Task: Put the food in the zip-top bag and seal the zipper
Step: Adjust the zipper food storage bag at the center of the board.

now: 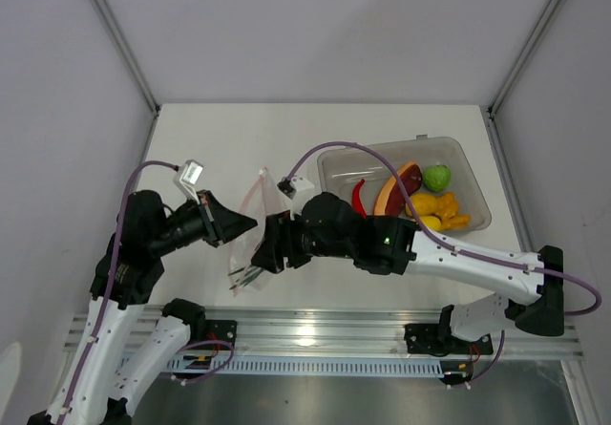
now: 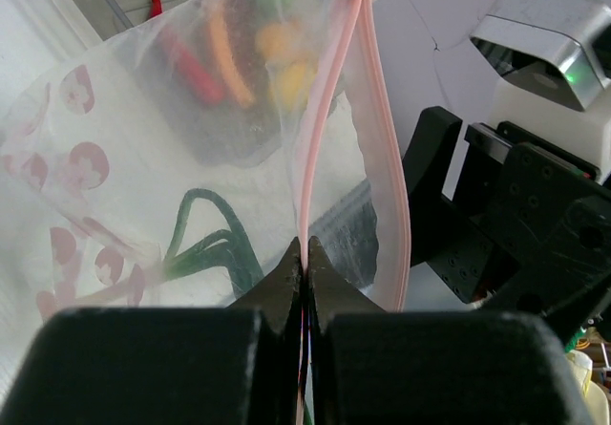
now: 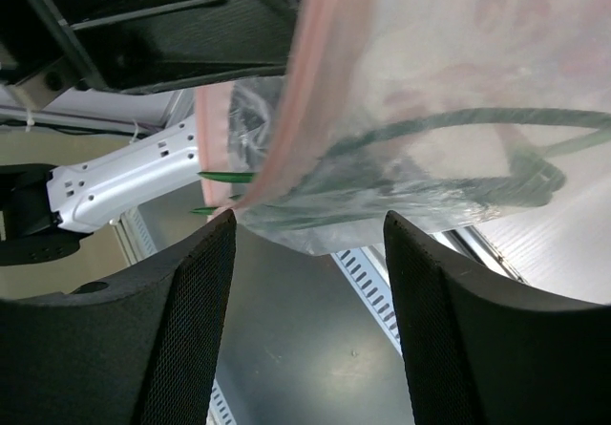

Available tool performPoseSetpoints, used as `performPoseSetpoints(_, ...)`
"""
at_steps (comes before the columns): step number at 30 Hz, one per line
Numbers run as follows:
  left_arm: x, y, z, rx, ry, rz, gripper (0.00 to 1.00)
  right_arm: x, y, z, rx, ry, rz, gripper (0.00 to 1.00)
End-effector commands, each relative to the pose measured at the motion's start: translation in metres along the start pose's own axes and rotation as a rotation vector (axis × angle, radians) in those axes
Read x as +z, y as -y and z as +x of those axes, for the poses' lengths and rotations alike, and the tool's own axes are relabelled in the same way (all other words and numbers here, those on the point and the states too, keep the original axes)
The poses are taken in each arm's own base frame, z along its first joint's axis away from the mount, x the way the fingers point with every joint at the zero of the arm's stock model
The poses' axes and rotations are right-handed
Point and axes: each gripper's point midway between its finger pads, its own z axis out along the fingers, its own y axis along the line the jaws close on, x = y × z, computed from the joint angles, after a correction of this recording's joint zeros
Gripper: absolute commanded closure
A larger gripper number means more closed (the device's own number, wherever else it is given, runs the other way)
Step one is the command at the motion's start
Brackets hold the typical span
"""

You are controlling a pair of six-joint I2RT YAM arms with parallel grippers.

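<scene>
Two grippers meet over the near left part of the table (image 1: 239, 148), with the zip-top bag (image 1: 253, 201) hanging between them. The left gripper (image 2: 304, 253) has its jaws pinched fully together on one side of the pinkish zipper (image 2: 325, 110). The strip's other side bows away to the right, so the mouth gapes. The green scallion (image 2: 205, 244) lies inside the bag, and in the overhead view its tips (image 1: 246, 274) poke out at the near end. The right gripper (image 3: 310, 229) stands with its jaws wide apart just under the bag's lower edge, gripping nothing. Whether a fingertip (image 3: 221, 226) brushes the plastic I cannot tell. Far to the right, the grey bin (image 1: 329, 172) holds the red chili (image 1: 359, 196), an orange and purple piece (image 1: 393, 191), the green round fruit (image 1: 437, 177) and the yellow-orange fruit (image 1: 434, 210).
</scene>
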Motion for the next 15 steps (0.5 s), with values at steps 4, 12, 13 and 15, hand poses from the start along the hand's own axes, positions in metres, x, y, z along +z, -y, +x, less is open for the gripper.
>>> performPoseSetpoints(4,0.0,0.003,0.0,0.022,0.003,0.02,0.99,-0.014,-0.032,-0.018,-0.002,0.066,-0.098,0.35)
performPoseSetpoints(12,-0.001,0.005,-0.001,0.024,0.006,0.028,1.0,-0.003,-0.018,-0.014,0.026,0.059,-0.055,0.39)
performPoseSetpoints(13,-0.003,0.008,-0.002,0.029,0.01,0.033,0.99,-0.001,-0.017,-0.013,0.03,0.059,-0.053,0.41)
performPoseSetpoints(15,-0.004,0.008,-0.001,0.031,0.006,0.027,0.99,0.005,-0.015,-0.013,0.038,0.059,-0.051,0.47)
